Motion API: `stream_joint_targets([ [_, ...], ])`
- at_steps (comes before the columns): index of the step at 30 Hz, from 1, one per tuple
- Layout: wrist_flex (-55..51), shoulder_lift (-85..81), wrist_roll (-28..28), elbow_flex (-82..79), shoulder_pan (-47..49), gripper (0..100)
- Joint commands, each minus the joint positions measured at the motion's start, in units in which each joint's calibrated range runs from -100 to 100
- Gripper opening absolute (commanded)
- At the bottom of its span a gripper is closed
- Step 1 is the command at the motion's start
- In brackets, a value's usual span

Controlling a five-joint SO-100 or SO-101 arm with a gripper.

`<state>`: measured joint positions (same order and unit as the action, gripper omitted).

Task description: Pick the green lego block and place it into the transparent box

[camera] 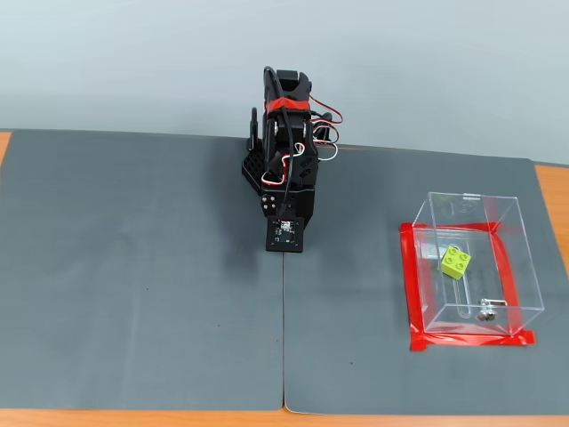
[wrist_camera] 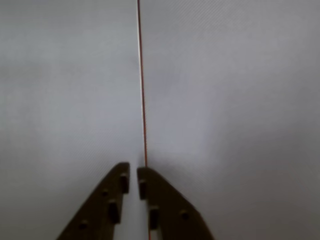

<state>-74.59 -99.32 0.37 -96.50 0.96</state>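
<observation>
Since the claw comes first, nearest out, w/ places given rel. to it:

Claw [wrist_camera: 133,176]: clenched, tips almost touching w/ only a sliver between, nothing in them. Wrist view shows just grey mat ahead.

Arm [camera: 286,151]: folded back over its base at the mat's far edge in the fixed view, cam module hanging low in front. Looks like a parked pose, prob. bc there's nothing left to carry.

Seam [wrist_camera: 142,85]: thin line w/ a reddish edge running straight out from between the tips; in the fixed view it's the join of the two grey mat [camera: 133,294] sheets, directly below the claw.

Green lego block [camera: 456,261]: well off to the claw's right in the fixed view, inside the transparent box, looks to be resting on its floor, well apart from the claw. Studs up, 4 showing. Square piece so no real long axis; sits turned, a corner pointing toward the cam.

Transparent box [camera: 516,267]: open top up, red tape round its base, prob. to pin it to the mat. Long side runs near-to-far. Small metal bit near its front wall.

Task status: judged done, block is in.
</observation>
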Motion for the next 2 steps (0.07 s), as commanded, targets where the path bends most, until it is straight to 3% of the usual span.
stream_joint_targets([
  [1, -0.33, 0.00, -0.08, 4.10, -0.25, 2],
  [2, -0.33, 0.00, -0.08, 4.10, -0.25, 2],
])
